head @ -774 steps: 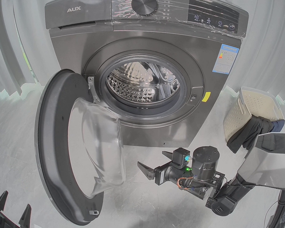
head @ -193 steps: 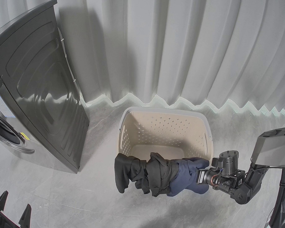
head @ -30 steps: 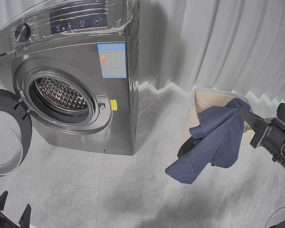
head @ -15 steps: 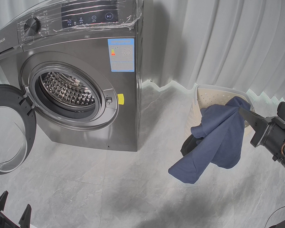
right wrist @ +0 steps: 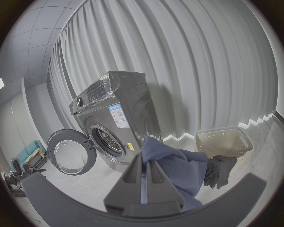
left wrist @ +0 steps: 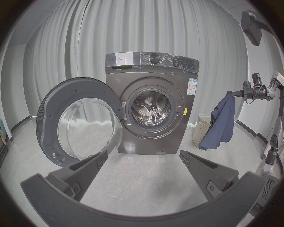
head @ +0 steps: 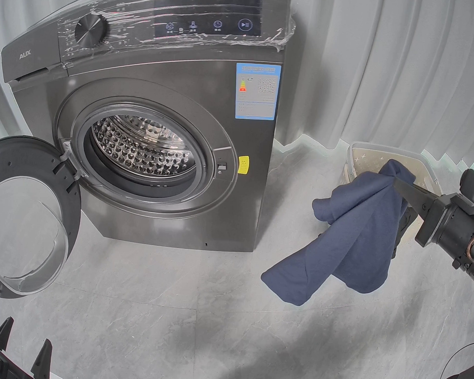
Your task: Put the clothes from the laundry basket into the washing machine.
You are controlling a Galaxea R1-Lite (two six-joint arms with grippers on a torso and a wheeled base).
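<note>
The right gripper (head: 402, 187) is clamped on the upper edge of a blue garment (head: 349, 238), fingers pressed together with the cloth pinched between them. The garment hangs free in the air, in front of the laundry basket (head: 388, 151) and apart from the floor; its long axis runs slantwise down and to the left from the pinch point, with one loose corner trailing toward the washing machine (head: 164, 66). The drum opening (head: 143, 148) lies well to the left of the held garment, facing the robot. The door (head: 29, 216) is swung fully open on the far left side, so the approach from the right appears unobstructed. Judged from the left wrist view, the lowest hem hangs below the lower lip of the opening, so the gripper will probably have to enter high and deep for the trailing cloth to clear the rim. The left gripper (left wrist: 142, 153) sits low on the door side, fingers spread and holding nothing. A dark garment (right wrist: 219, 174) lies draped over the near rim of the basket, not yet transferred.
</note>
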